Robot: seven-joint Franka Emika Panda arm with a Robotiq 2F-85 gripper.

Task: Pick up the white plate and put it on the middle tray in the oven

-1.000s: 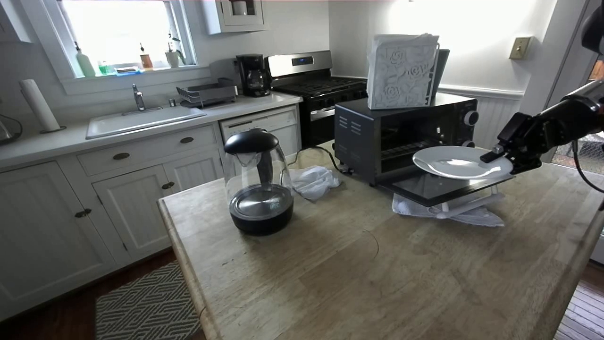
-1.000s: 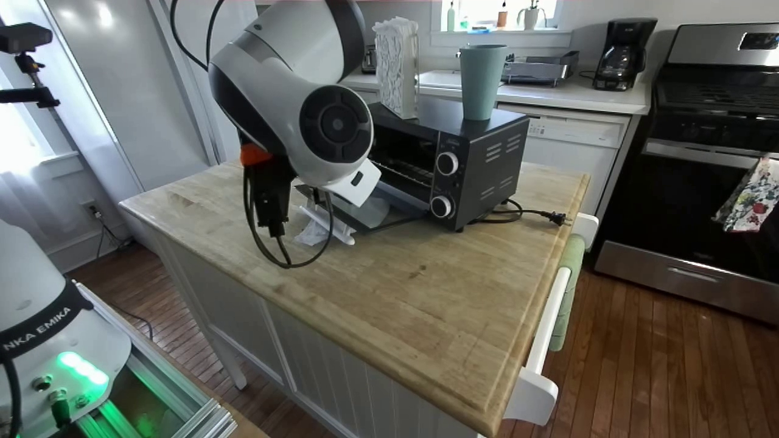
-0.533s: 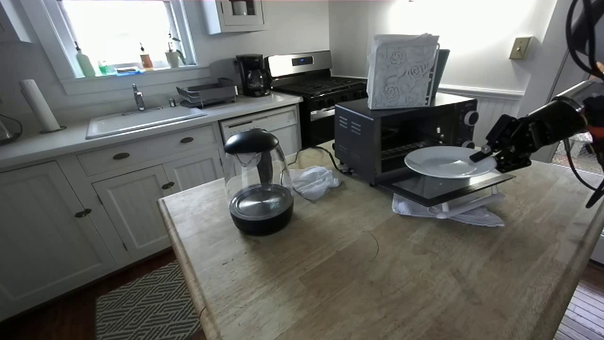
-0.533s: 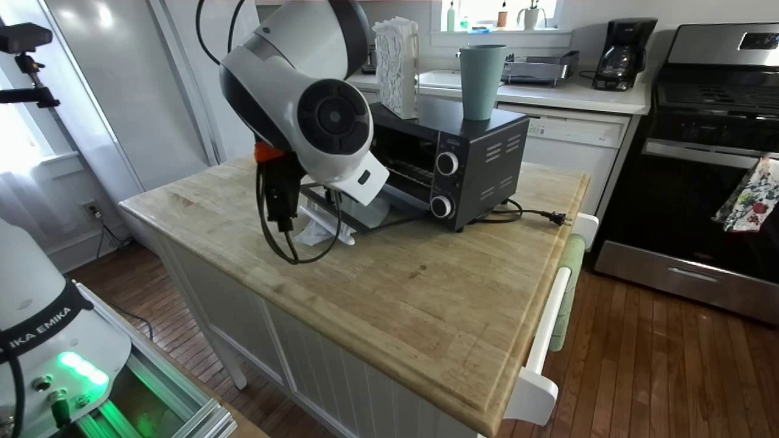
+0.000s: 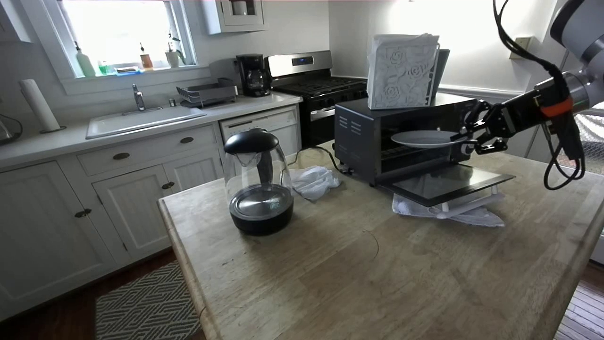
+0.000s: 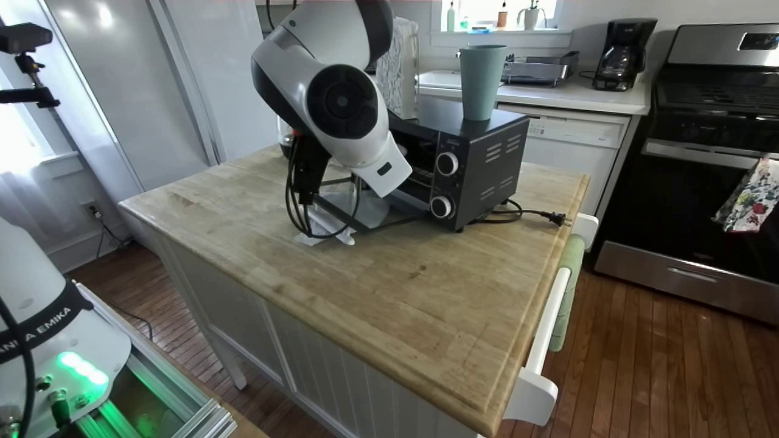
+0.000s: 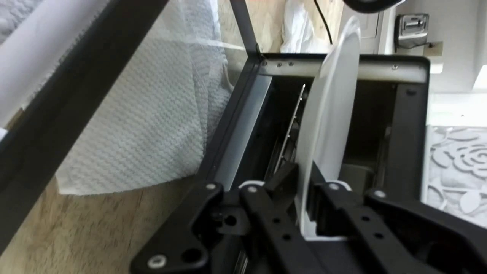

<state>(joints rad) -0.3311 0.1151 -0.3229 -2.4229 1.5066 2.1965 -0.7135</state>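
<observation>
The boxy black countertop toaster oven (image 5: pixel 357 141) stands with its glass door (image 5: pixel 446 184) lowered. Inside the oven I spot a metal wire rack (image 7: pixel 291 127), likely the tray meant. Before the oven's mouth, over that door, the round white shallow plate (image 5: pixel 420 138) hangs lifted, nearly level, the jaws of the black two-finger gripper (image 7: pixel 302 178) pinched on its rim. Sliding in, setting down and letting go seem left.
</observation>
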